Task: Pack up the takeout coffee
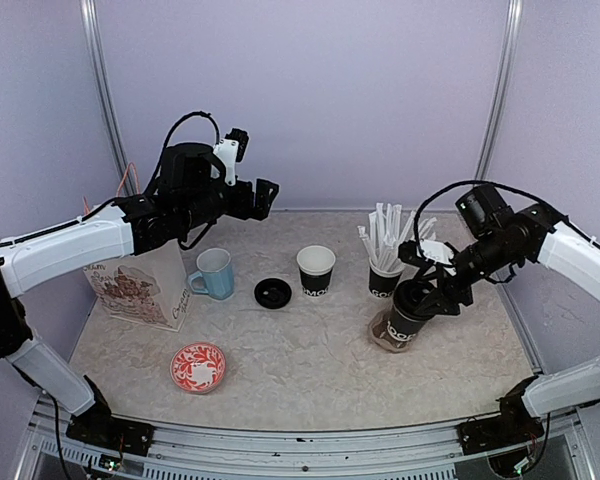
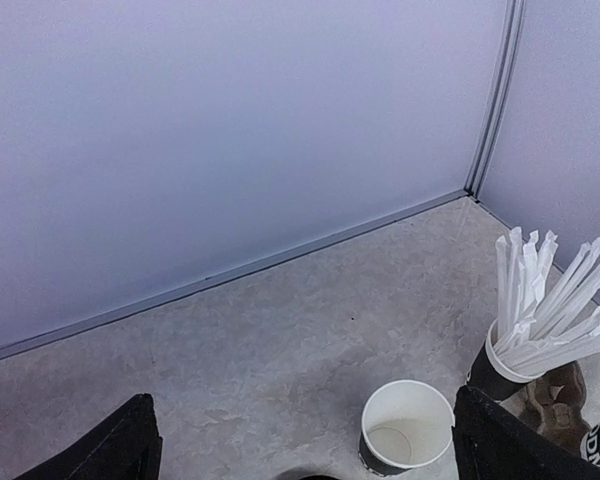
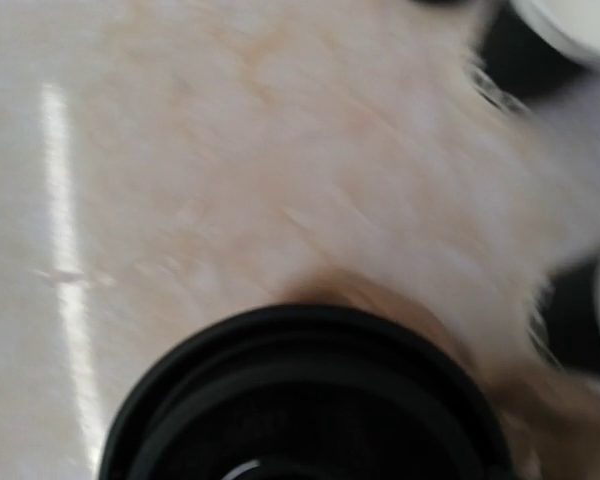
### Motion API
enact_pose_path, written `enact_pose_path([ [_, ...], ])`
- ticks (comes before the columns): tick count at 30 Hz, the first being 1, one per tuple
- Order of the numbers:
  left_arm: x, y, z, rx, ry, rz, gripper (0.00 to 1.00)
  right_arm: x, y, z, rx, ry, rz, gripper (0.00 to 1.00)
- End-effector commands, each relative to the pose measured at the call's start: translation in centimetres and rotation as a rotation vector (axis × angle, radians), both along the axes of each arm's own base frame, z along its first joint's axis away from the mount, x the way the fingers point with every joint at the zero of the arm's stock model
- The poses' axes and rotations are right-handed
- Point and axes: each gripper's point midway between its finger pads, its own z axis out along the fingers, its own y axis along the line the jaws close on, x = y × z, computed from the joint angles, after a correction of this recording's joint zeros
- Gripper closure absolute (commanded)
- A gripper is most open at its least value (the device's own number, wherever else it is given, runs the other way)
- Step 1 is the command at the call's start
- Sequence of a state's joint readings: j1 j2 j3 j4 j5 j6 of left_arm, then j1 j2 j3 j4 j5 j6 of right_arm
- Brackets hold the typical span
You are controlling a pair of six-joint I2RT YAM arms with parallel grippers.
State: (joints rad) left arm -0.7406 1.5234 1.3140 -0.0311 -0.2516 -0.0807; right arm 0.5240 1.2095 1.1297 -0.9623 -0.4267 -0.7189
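Takeout coffee (image 1: 316,270): open black paper cup, white inside, upright near the middle of the desk (image 1: 310,390), closer to the far edge than the near one. Loose round black lid (image 1: 273,292) flat just beside it on the left-edge side, not touching. Seems empty in the left wrist view, so probably very light and easy to tip or knock aside. Thin paper wall, likely to dent or go oval under a hard squeeze; stiffest at the rolled rim and at the base. Best taken around the upper wall just under the rim, gently, and kept upright. Lid thin, smooth, probably slippery; better pinched across its edge than pressed from above. Toward the right edge, a second, lidded cup (image 1: 404,320), tilted in the air with its base above a brown carrier (image 1: 378,340), just on the near side of the cup of white straws (image 1: 385,275). Right gripper (image 1: 427,292) at the lidded cup's top, jaws partly spread to either side, clamped on it. Left gripper (image 1: 261,197) released, jaws wide, holding nothing, raised above the far left part of the desk, well apart from the open cup.
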Motion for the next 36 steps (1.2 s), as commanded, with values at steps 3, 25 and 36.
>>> enact_pose_path([
  [3, 0.2, 0.2, 0.6, -0.001, -0.009, 0.005, 0.01, 2.4, -5.8, -0.8, -0.041, 0.008, -0.141, 0.29],
  [25, 0.4, -1.9, -1.4, -0.005, 0.111, -0.035, 0.13, 18.3, -21.1, -2.5, -0.092, -0.041, -0.757, 0.28],
  [36, 0.3, -4.0, -4.0, 0.043, 0.201, -0.109, 0.19, 20.3, -23.5, -5.8, -0.014, 0.079, -0.856, 0.22],
])
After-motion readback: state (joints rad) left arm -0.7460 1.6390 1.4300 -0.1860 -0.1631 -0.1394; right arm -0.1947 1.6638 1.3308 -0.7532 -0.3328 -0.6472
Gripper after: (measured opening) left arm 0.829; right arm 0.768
